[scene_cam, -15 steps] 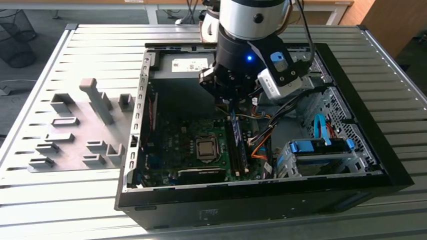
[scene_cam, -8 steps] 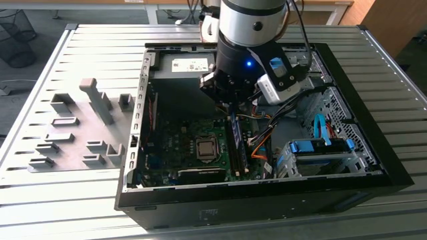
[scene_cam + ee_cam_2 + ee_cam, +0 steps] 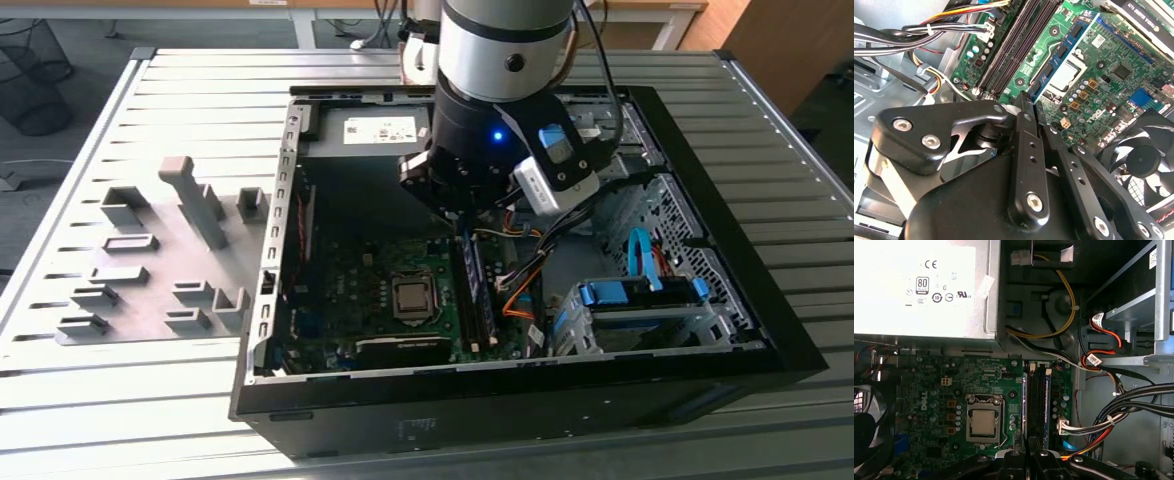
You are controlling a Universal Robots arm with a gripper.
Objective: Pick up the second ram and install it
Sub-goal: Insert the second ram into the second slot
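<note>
1. While the gripper [image 3: 1024, 100] is hanging inside the open computer case [image 3: 534, 390], its fingers are sitting drawn together, with the second ram held between them.
2. The second ram [image 3: 1064, 56] is standing on edge above the memory slots, and the fingertips are sitting at its far end. They are holding it there, not yet pressing it home.
3. The case is lying on its side on a slatted metal table [image 3: 160, 400], so the slots are facing up.
4. Grey fixture blocks [image 3: 200, 205] are standing at the exterior view's left, and a wire bin [image 3: 34, 60] is sitting on the floor beyond.

Exterior view: high, oblique over open case [image 3: 747, 350]. Both wrist views: close, facing motherboard [image 3: 954, 385].
</note>
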